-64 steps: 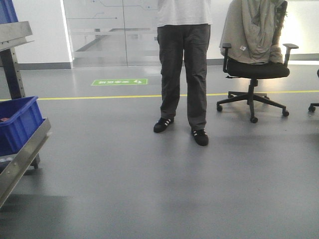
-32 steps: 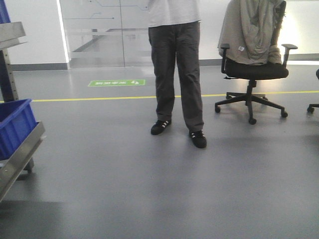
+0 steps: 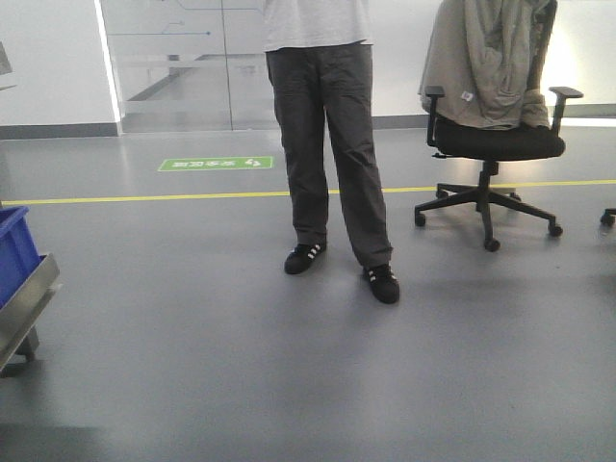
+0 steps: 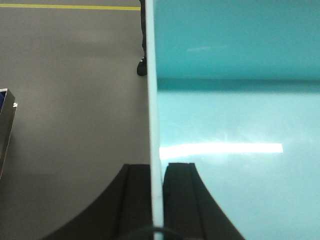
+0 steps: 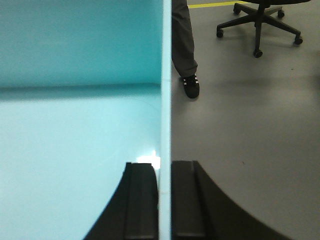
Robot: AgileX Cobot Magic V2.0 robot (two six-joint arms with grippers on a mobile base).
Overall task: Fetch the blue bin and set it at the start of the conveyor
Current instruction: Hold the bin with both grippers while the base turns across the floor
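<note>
In the front view, the dark blue crate (image 3: 13,252) and the steel shelf rail (image 3: 27,294) beneath it have slid toward the left edge. Only a corner of each now shows, where a second ago more of the crate's front was in view, and the rack's upright post has left the picture. The person (image 3: 327,144) and the green floor sign (image 3: 216,164) have drifted left, while the yellow line (image 3: 144,198) and the office chair (image 3: 496,144) sit slightly lower.
</note>
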